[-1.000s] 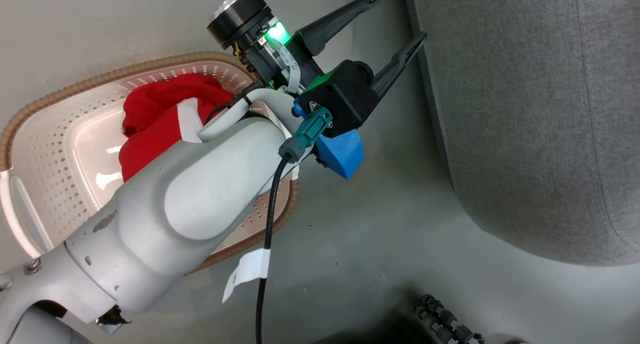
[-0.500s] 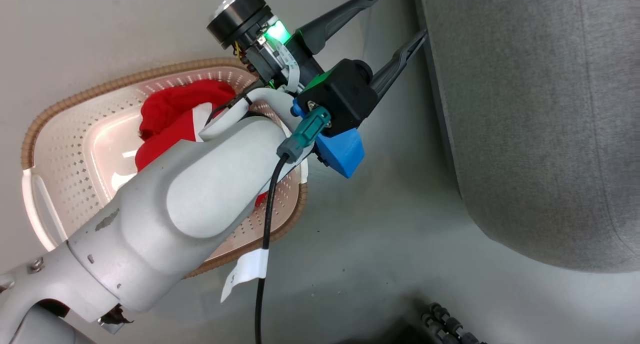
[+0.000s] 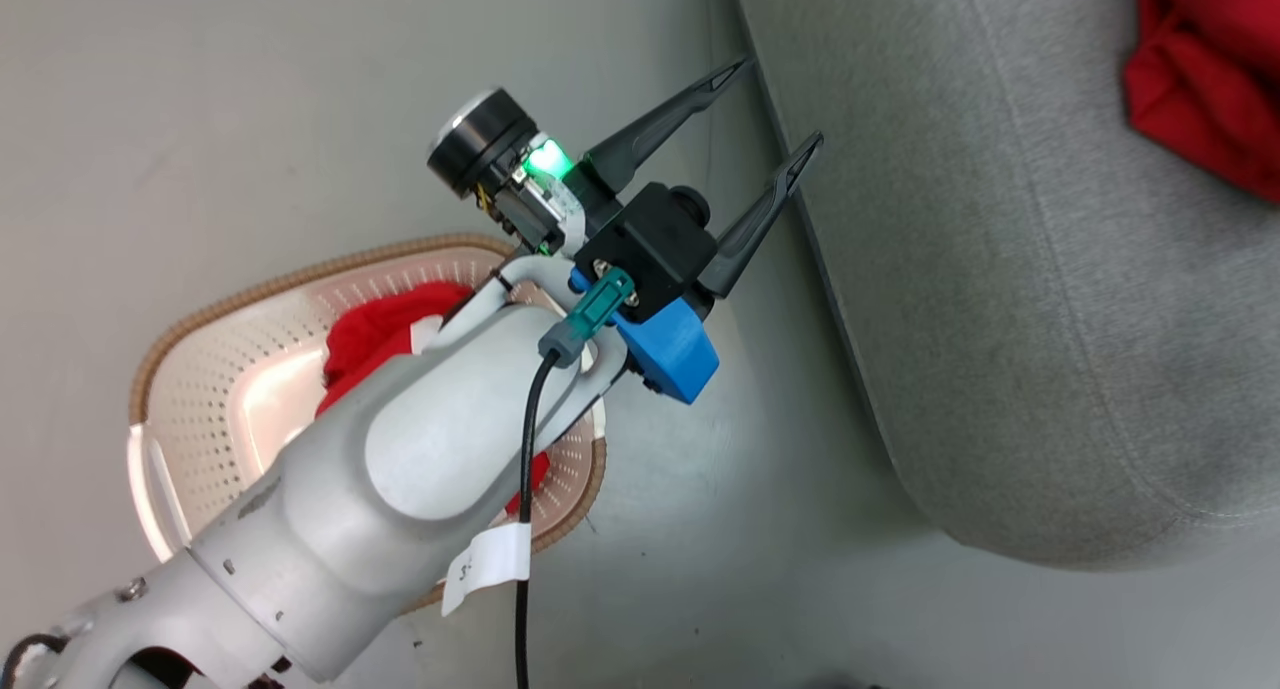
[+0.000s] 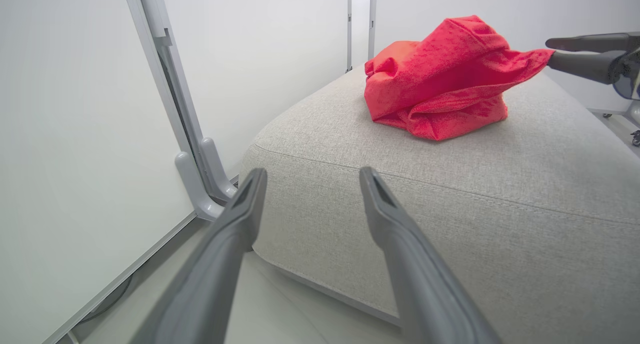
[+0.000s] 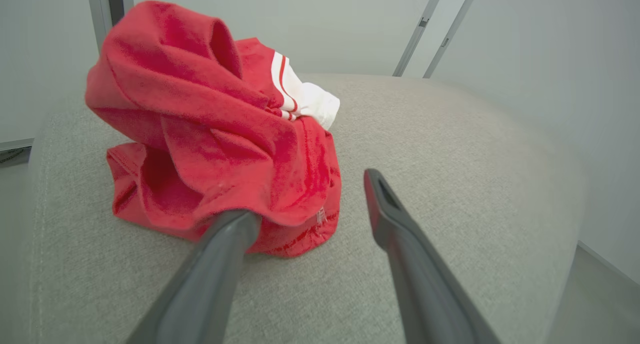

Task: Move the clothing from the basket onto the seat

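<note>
Clothing split two ways. Red piece with a white striped cuff heaped on top of the seat, as the task wants; looks about half done. Low over the seat: right gripper, fingers spread, pinching nothing, one tip tucked under a fold, might drag cloth on pull-back. Beside the seat, down on the floor: basket with the second red piece inside. Just off the seat's side: left gripper, fingers spread and empty, probably parked clear, forearm hanging over the basket and blocking the way in. Behind the seat: white panels.
</note>
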Motion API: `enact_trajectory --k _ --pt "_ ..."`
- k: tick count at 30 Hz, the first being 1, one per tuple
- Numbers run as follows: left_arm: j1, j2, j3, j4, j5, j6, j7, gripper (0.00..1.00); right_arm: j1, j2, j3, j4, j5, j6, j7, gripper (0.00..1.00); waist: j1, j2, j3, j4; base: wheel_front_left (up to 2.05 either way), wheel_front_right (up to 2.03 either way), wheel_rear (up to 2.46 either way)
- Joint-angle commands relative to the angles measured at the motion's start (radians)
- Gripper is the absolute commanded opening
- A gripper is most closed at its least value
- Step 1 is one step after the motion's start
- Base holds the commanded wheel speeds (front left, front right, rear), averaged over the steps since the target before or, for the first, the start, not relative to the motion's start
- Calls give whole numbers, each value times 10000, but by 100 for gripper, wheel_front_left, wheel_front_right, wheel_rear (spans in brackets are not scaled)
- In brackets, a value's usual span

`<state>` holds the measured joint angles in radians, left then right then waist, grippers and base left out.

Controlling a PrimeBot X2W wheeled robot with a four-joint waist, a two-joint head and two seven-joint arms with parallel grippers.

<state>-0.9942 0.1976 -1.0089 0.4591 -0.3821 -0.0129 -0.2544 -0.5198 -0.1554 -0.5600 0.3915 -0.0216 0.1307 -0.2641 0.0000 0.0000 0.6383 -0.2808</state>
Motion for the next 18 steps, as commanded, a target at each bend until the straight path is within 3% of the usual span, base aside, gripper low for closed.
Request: enact_trajectory --k 1,5,18 --pt "213 -45 112 58 -78 56 -60 100 382 49 44 -82 -29 1 -5 100 0 0 -734 47 0 0 0" --pt "743 -189 311 153 -250 123 -112 100 1281 19 372 29 -136 1 -5 100 0 0 -1537 200 0 0 0" --pt "2994 -141 2295 -780 -85 590 -118 100 2977 252 1761 -1679 281 1 -5 100 0 0 -3461 1081 0 0 0"
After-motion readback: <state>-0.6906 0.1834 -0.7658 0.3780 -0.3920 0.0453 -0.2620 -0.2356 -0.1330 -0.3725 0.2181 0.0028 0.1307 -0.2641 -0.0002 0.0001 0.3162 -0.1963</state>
